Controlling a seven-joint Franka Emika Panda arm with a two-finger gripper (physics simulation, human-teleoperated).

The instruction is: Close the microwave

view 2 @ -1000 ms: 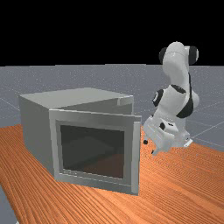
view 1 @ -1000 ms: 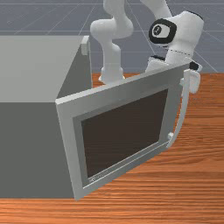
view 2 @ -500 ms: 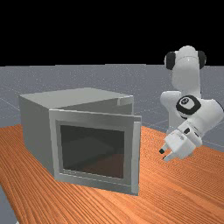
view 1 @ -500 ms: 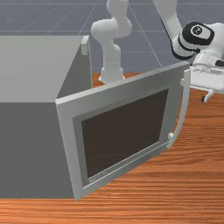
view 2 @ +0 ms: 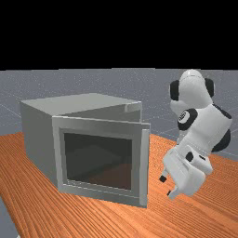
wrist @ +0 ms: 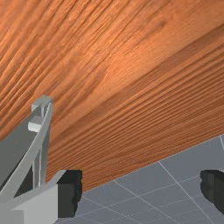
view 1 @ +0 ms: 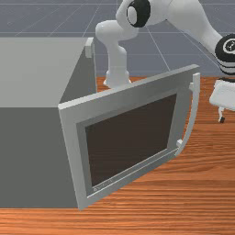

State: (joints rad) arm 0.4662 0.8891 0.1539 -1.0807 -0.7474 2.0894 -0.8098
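Far view: the jaws (view 2: 167,186) stand spread wide, released; they hang apart from the microwave door's handle (view 2: 145,167).

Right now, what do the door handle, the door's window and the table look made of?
Handle: painted metal or plastic; the smooth, plain light grey fits both. Window: probably smooth tinted glass, being dark and flat; plastic is possible. Table: satin-looking wood, by its streaked orange-brown grain.

Shows fingers (view 2: 162,178) wide apart, microwave door (wrist: 14,148) with curved handle (wrist: 37,142) near one finger, wooden table (wrist: 122,78) beneath, grey floor (wrist: 144,186) beyond.
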